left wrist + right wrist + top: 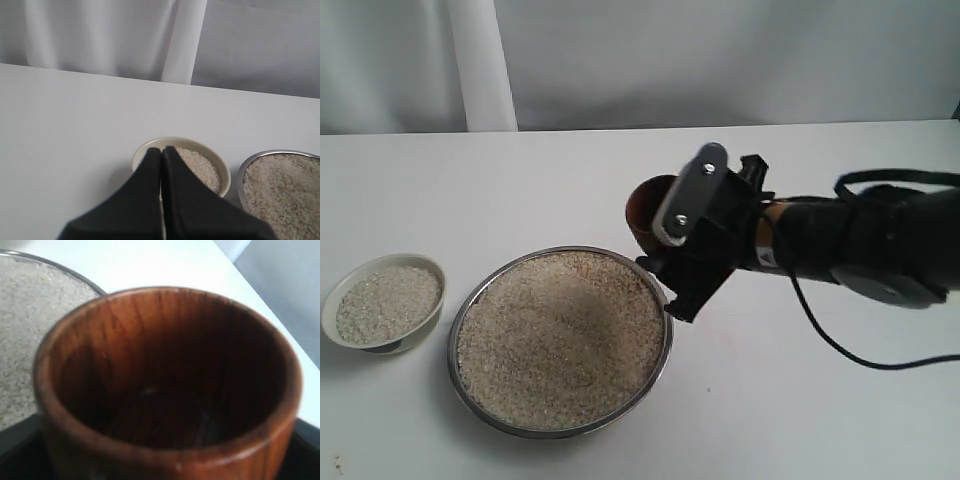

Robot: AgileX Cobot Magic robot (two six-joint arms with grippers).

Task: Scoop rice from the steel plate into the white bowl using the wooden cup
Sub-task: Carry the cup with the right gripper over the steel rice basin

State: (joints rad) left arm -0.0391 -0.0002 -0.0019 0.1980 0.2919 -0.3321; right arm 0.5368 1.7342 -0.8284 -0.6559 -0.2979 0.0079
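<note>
The steel plate [655,290] sits front centre, heaped with rice [560,340]. At the left the white bowl [332,300] also holds rice [388,303]. My right gripper [665,245] is shut on the wooden cup [645,205], holding it tilted just beyond the plate's far right rim. In the right wrist view the cup [165,375] fills the frame, its inside dark and empty, with the plate's rice [25,330] behind. My left gripper [162,149] is shut and empty, held back short of the bowl [150,147], with the plate [250,165] beside it.
The table is white, with a pale curtain [480,60] along its far edge. A black cable [840,345] trails from the right arm across the table at the right.
</note>
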